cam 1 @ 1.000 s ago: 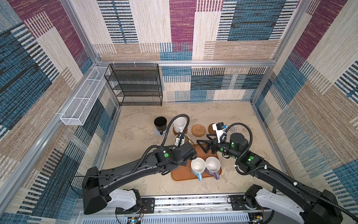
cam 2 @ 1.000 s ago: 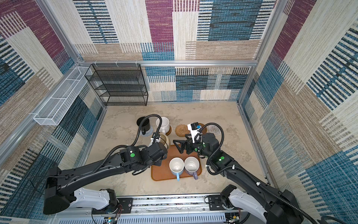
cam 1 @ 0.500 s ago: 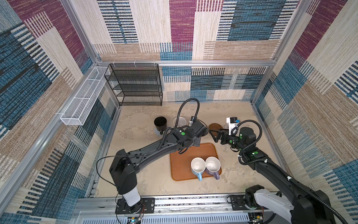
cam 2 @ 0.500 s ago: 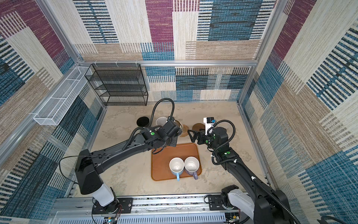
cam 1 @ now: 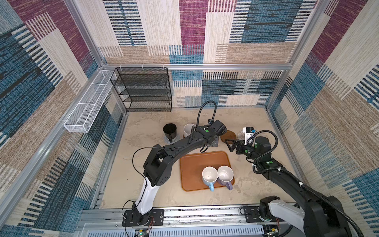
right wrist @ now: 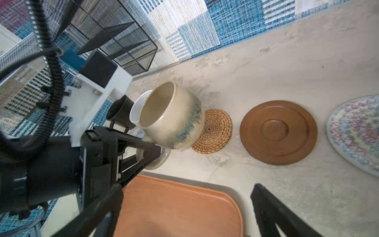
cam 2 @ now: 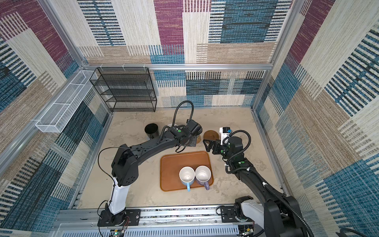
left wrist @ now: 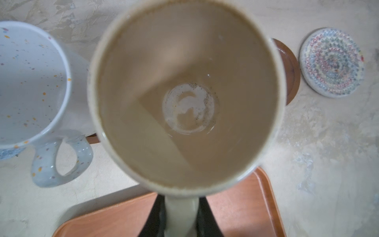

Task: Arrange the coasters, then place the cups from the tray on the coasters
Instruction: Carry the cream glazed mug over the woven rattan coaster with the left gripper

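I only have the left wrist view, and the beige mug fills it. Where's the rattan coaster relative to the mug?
Observer: In the right wrist view, the rattan coaster sits beside the beige mug, partly hidden behind its base. The left end effector is clamped on the handle. I cannot tell whether mug and coaster touch.
Operator: What's on the tray's near end?
Observer: Both top views show two cups on the tray, side by side: a light blue mug and a lavender mug.
Operator: And the right arm?
Observer: The right end effector is open and empty, between the tray's far corner and the brown wooden coaster.
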